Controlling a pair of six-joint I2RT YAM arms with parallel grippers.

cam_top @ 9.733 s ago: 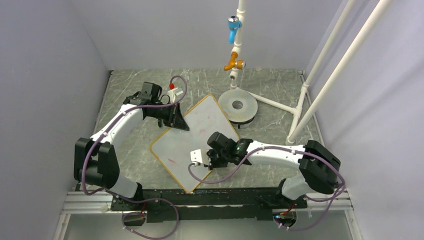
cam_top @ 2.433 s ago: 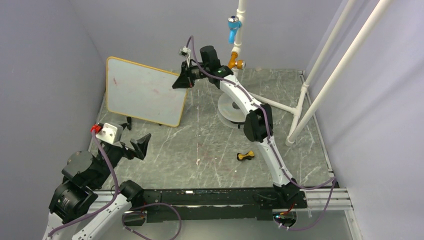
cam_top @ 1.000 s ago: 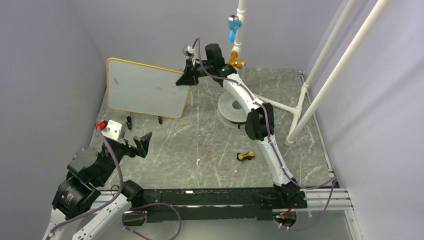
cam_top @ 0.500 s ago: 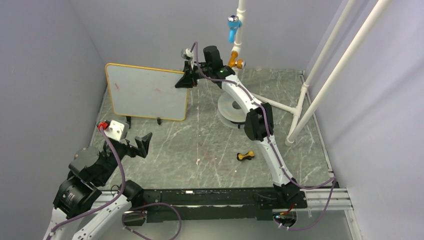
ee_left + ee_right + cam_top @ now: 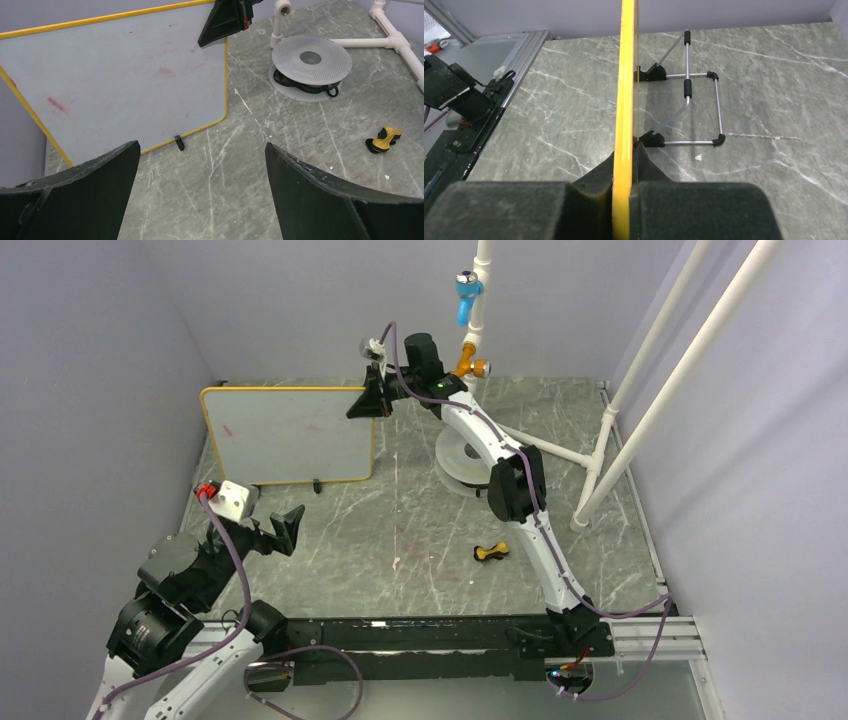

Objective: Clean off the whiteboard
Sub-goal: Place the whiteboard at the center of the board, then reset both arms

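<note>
Whiteboard (image 5: pixel 288 435): small rect. white board, rounded corners, thin orange-yellow frame. No legible writing, only faint red smudges: one nr left edge, a few toward upper right. Stands upright on its long edge, approx. level, at far-left of table (image 5: pixel 420 530), face toward the arms. Top right corner pinched btwn closed fingers of right gripper (image 5: pixel 360 408). Lower edge sits at wire stand (image 5: pixel 687 88) w/ black feet; can't tell if seated in it.
</note>
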